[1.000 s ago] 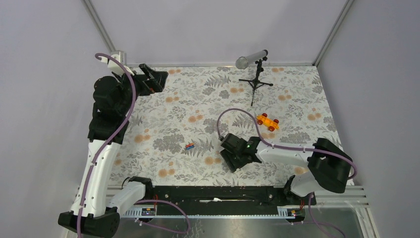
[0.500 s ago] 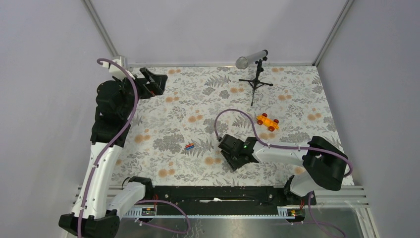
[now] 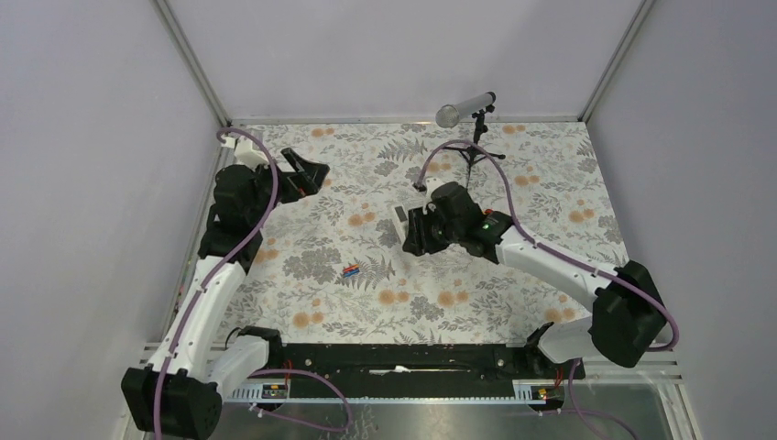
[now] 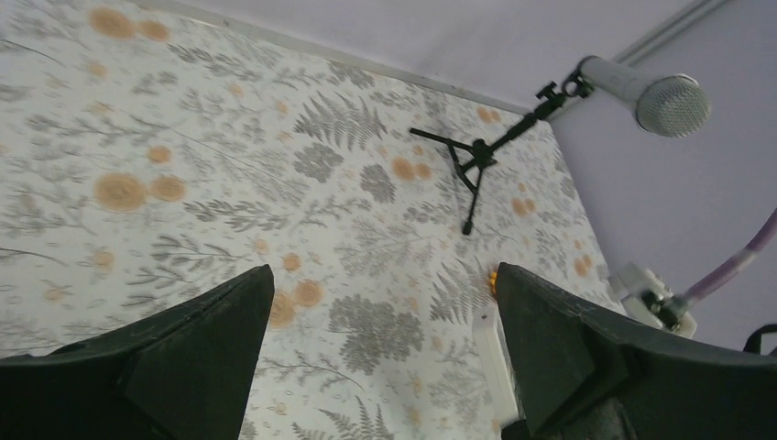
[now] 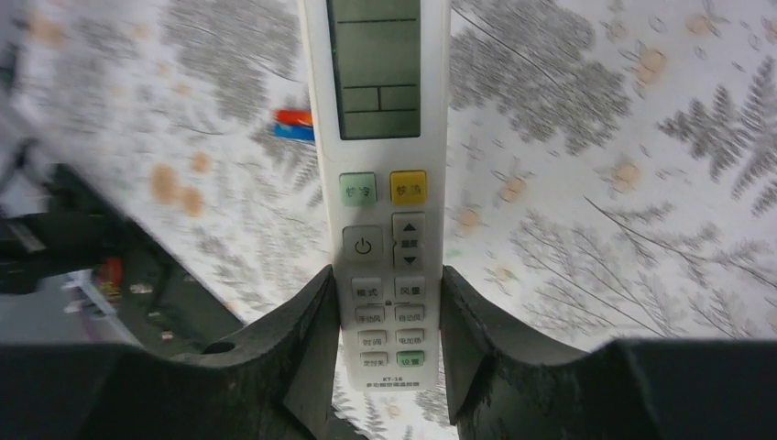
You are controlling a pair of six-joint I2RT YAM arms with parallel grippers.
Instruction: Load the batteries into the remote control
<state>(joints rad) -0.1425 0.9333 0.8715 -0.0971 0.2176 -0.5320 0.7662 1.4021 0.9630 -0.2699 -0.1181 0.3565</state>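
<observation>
Lifted toward the far side of the worktop (image 3: 550, 174), the right arm (image 3: 550, 261) has its jaws clamped on the remote control (image 5: 387, 183) at its button end only, so it may pivot or slip, while the left arm (image 3: 215, 275) has its jaws wide and empty and the batteries (image 3: 350, 270) lie on the worktop to the near left.

Robot-lab recording cell: floral table cloth (image 3: 366, 183) boxed by lilac walls (image 3: 403, 55) and aluminium corner posts (image 3: 192, 64), microphone on tripod (image 3: 465, 107) at the cloth's far edge, left arm (image 3: 197, 298) and right arm (image 3: 550, 261) mounted along its near edge.
</observation>
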